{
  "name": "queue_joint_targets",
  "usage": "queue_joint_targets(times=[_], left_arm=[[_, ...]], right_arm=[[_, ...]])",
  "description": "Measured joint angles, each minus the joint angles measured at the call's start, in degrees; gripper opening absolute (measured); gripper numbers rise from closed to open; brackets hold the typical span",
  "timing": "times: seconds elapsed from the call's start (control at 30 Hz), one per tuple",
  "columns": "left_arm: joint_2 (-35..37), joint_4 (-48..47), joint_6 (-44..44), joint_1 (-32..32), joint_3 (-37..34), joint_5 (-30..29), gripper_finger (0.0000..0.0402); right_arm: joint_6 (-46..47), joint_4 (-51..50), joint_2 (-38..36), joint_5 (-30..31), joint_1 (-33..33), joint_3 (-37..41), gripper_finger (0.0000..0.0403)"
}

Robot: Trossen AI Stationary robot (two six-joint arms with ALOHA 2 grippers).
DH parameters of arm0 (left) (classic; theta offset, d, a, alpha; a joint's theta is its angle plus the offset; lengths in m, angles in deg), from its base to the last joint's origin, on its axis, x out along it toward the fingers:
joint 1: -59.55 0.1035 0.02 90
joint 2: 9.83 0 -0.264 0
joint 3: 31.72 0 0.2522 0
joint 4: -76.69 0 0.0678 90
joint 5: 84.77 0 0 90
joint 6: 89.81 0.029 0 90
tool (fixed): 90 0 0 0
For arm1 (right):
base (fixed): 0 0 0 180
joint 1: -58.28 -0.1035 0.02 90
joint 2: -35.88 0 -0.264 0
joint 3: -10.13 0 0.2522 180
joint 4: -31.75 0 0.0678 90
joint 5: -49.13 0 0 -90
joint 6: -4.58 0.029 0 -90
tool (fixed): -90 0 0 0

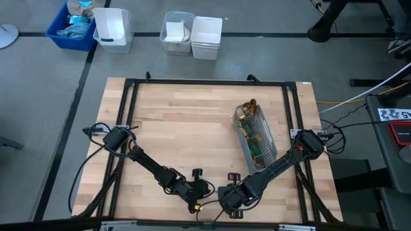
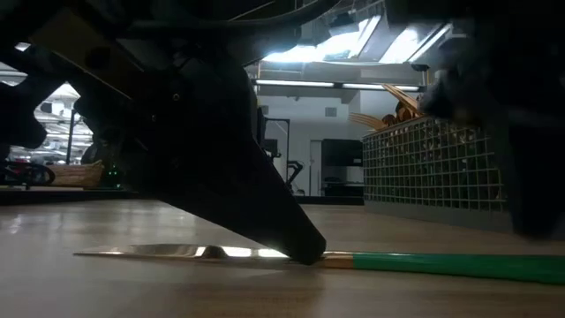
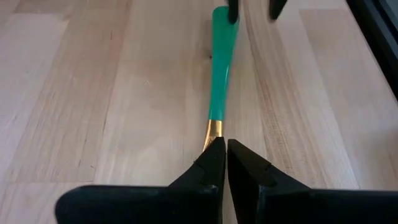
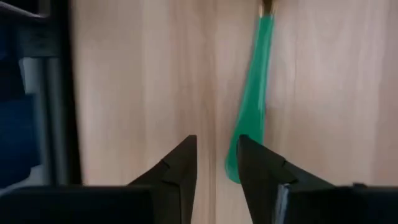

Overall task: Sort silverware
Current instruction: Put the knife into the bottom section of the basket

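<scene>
Left gripper is pinched shut, tips pressing the knife at its gold neck, flat on the table. Best keep that pin steady. Right gripper hangs low, jaws parted and empty, handle end just beside one finger; rest wait in the caddy.

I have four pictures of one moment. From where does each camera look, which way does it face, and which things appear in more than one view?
High view: above the table, facing straight down; both arms, left gripper, right gripper, mesh caddy.
Low view: at table height, facing level across; a dark finger tip touches the knife lying flat.
Left wrist view: behind the left gripper, shut at the knife's gold neck.
Right wrist view: behind the right gripper, open at the knife's handle end.
Shared: knife in low and wrist views; caddy in high and low.
</scene>
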State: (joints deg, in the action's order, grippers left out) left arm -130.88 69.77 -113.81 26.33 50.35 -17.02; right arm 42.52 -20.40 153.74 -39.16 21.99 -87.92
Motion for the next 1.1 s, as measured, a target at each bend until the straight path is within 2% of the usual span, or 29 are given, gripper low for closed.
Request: queue_joint_targets(times=[0.1,0.27,0.53,0.8,1.1], left_arm=[[0.0,0.0,0.0,0.0,0.0,0.0,0.0010],[0.0,-0.1,0.0,0.0,0.0,0.1,0.0010],[0.0,-0.2,-0.1,0.0,-0.1,0.2,0.0010],[-0.1,-0.2,-0.1,0.0,-0.1,0.3,0.0010],[-0.1,-0.2,-0.1,0.0,-0.1,0.3,0.0010]], right_arm=[[-3.0,-3.9,-0.1,0.6,0.0,-3.1,0.0107],[-3.5,-4.9,-0.1,4.3,0.0,-3.8,0.0100],[2.1,-5.2,-0.2,3.7,0.0,-0.3,0.0099],[2.3,-2.8,-0.2,-0.3,0.0,1.3,0.0099],[2.3,-2.5,-0.3,0.1,0.1,1.3,0.0099]])
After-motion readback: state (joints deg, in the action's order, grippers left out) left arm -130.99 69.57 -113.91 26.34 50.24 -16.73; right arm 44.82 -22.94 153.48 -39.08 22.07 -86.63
